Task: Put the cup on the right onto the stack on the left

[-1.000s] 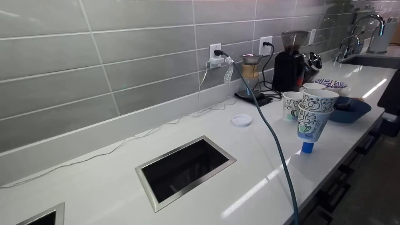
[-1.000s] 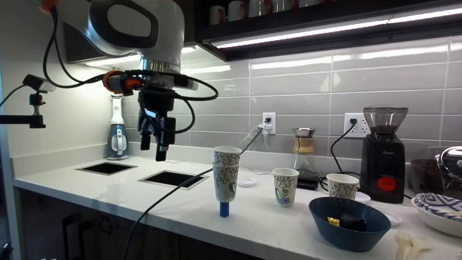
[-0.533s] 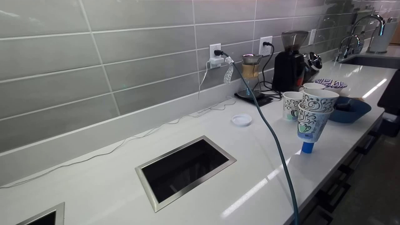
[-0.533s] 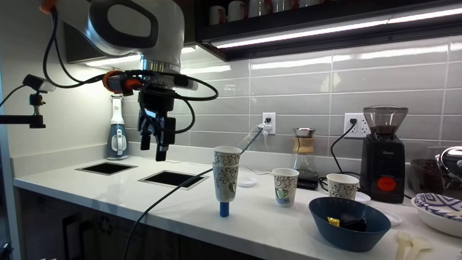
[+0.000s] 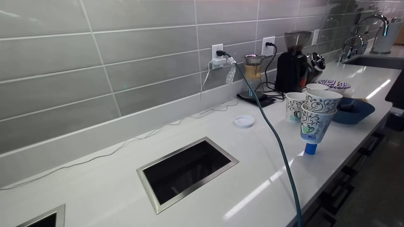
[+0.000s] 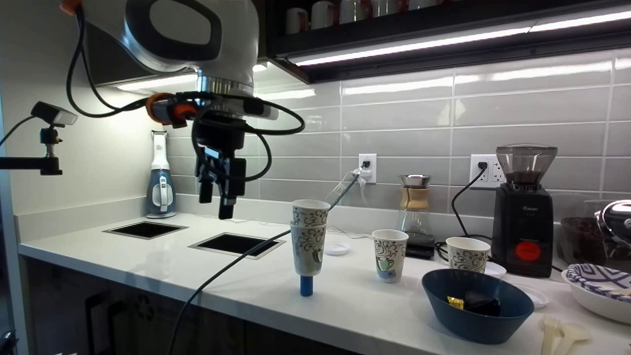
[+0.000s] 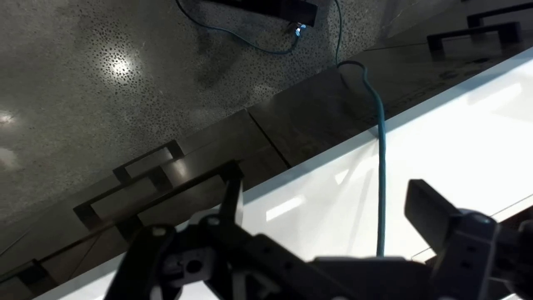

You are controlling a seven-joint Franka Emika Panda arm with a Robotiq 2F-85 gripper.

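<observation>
Tool (image 7: 325,185) hangs above the bench (image 6: 355,301), jaws wide apart and clear of the cup stack (image 6: 309,251). Single paper cup (image 6: 389,256) stands upright near the stack, to its right in an exterior view.

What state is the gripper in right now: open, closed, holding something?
Gripper: open, holding nothing; the wrist view shows a wide gap.

Grey tiles (image 5: 151,47) cover the wall (image 6: 409,143) behind a glossy white counter (image 6: 162,256). Over it runs a dark shelf (image 6: 394,27), a bright light strip (image 6: 409,47) beneath. Dark cupboards (image 7: 320,116) with black handles (image 7: 470,32) stand below; the speckled grey floor (image 7: 104,116) shines, and a sink (image 5: 375,61) with a tall tap (image 5: 385,29) sits farther along
</observation>
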